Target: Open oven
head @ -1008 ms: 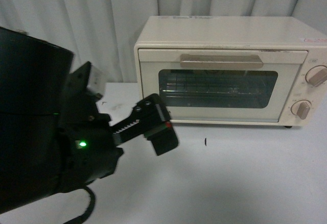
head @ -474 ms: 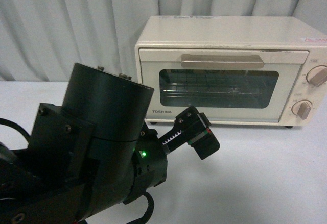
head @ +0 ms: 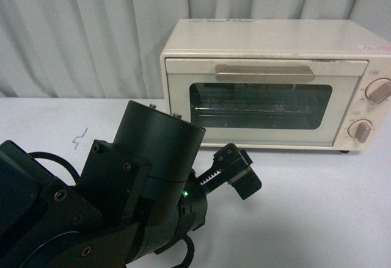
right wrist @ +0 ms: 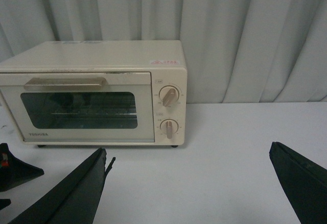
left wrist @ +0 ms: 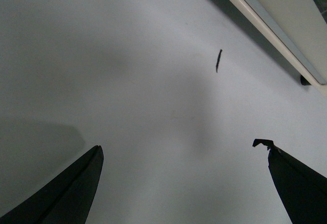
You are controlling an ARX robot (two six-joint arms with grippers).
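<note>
The cream-white boxy toaster oven (head: 266, 36) stands on the white table (head: 317, 207) at its far side, right of centre, backed by a pale grey pleated curtain (head: 79, 30). Its glass-windowed door (head: 261, 106) is upright and fully closed, with the beige bar handle (head: 264, 72) along the top edge and two beige knobs (head: 379, 90) on the right-hand panel. The black left arm (head: 122, 201) fills the lower left foreground of the front view. The left gripper (head: 235, 173) is above the table in front of the oven's lower left front corner, below the handle and apart from the door. In the left wrist view its jaws stand wide apart over bare table with a small dark mark (left wrist: 218, 60); the oven's bottom edge lies beyond the jaws, not between them. The right gripper (right wrist: 184, 188) also has its jaws wide apart, facing the oven, which sits well beyond the fingertips.
</note>
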